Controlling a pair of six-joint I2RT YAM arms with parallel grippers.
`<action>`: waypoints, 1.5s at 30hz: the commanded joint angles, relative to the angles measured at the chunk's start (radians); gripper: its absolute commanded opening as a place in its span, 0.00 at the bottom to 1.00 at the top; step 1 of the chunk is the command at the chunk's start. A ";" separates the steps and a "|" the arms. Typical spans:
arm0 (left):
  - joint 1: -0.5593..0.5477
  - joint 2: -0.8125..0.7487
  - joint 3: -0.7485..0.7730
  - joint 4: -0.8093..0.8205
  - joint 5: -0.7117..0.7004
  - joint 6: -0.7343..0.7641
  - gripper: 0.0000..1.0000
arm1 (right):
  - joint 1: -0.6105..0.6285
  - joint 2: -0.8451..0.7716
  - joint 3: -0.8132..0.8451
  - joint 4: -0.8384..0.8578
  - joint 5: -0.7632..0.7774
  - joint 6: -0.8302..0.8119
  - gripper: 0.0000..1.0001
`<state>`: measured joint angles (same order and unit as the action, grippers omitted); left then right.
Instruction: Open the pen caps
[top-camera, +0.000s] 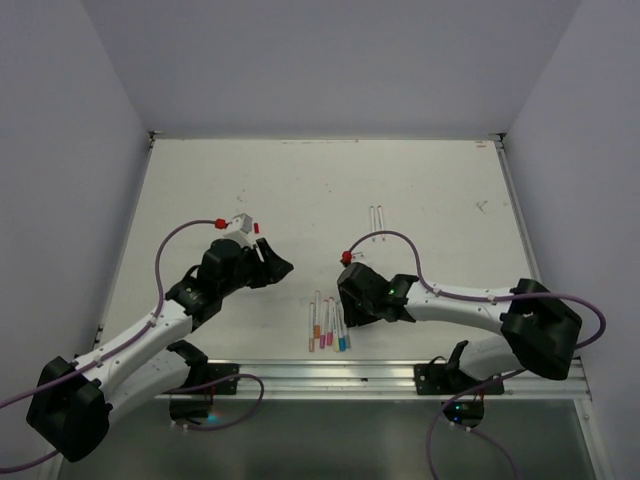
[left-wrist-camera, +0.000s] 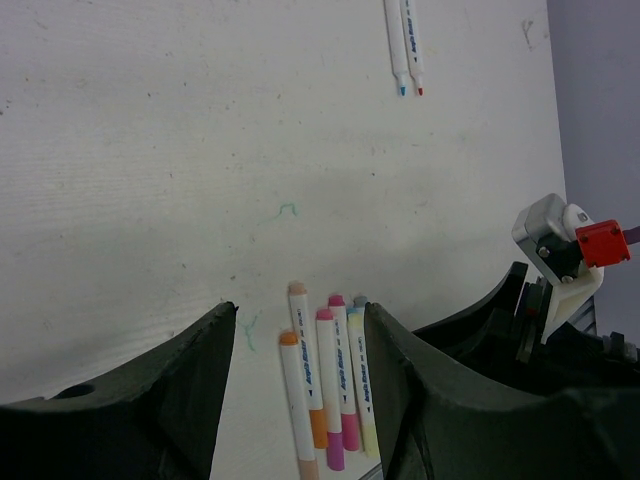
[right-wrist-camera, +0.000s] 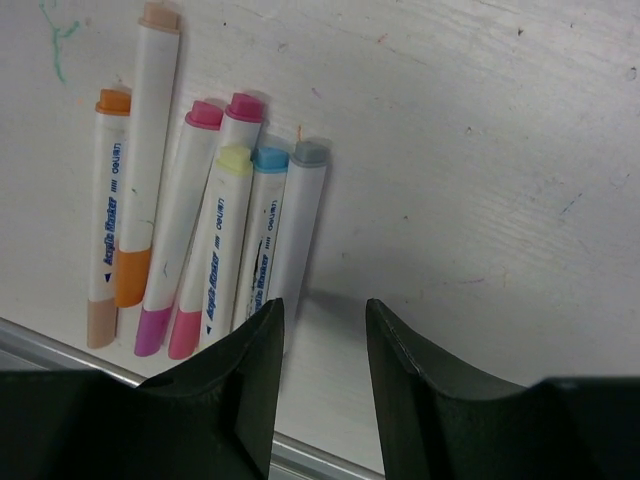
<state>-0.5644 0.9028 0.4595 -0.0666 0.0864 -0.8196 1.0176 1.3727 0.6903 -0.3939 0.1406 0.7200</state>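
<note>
Several capped white-barrelled pens (top-camera: 328, 325) lie side by side near the table's front edge. They show in the left wrist view (left-wrist-camera: 325, 385) and the right wrist view (right-wrist-camera: 200, 230). Their caps, orange (right-wrist-camera: 130, 277), magenta (right-wrist-camera: 153, 331) and pink (right-wrist-camera: 184, 335), are on the near ends. Two uncapped pens (top-camera: 376, 218) lie farther back, with blue and red tips (left-wrist-camera: 403, 45). My left gripper (top-camera: 280, 265) is open and empty, above and left of the cluster (left-wrist-camera: 300, 330). My right gripper (top-camera: 347, 298) is open and empty, just right of the grey pen (right-wrist-camera: 322, 330).
A metal rail (top-camera: 330, 375) runs along the table's front edge, just below the pens. Purple cables with red connectors (top-camera: 220, 222) loop over both arms. A small red piece (top-camera: 256, 228) lies beside the left wrist. Walls close the table on three sides.
</note>
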 joint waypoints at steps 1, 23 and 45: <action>-0.006 -0.019 -0.002 0.033 0.018 0.000 0.57 | 0.016 0.023 0.052 0.038 0.062 0.041 0.41; -0.006 -0.028 -0.018 0.024 0.023 0.010 0.57 | 0.075 0.169 0.080 0.035 0.169 0.087 0.19; -0.028 0.010 -0.166 0.640 0.423 -0.056 0.56 | -0.109 -0.173 0.252 -0.022 0.057 -0.083 0.00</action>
<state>-0.5732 0.9001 0.3004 0.3832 0.4137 -0.8516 0.9241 1.2423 0.9054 -0.4934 0.2905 0.6777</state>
